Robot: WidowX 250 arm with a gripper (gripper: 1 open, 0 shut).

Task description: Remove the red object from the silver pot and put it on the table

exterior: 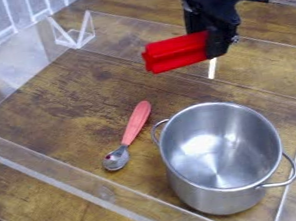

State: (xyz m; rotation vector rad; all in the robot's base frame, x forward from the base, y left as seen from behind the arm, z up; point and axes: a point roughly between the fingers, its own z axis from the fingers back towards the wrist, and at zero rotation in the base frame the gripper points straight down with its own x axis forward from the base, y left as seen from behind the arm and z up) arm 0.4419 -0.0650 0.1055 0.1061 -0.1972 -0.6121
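The red object point(174, 53), a bright red block, hangs in the air above the table point(56, 103), behind and to the left of the silver pot point(224, 157). My black gripper point(215, 40) comes down from the top and is shut on the block's right end. The block lies roughly level and sticks out to the left of the fingers. The pot stands upright at the lower right and its inside shows nothing but bare steel.
A metal spoon with a pinkish-red handle point(128, 136) lies just left of the pot. Clear acrylic walls point(24, 56) run along the table's edges, with a clear triangular piece point(72, 31) at the back left.
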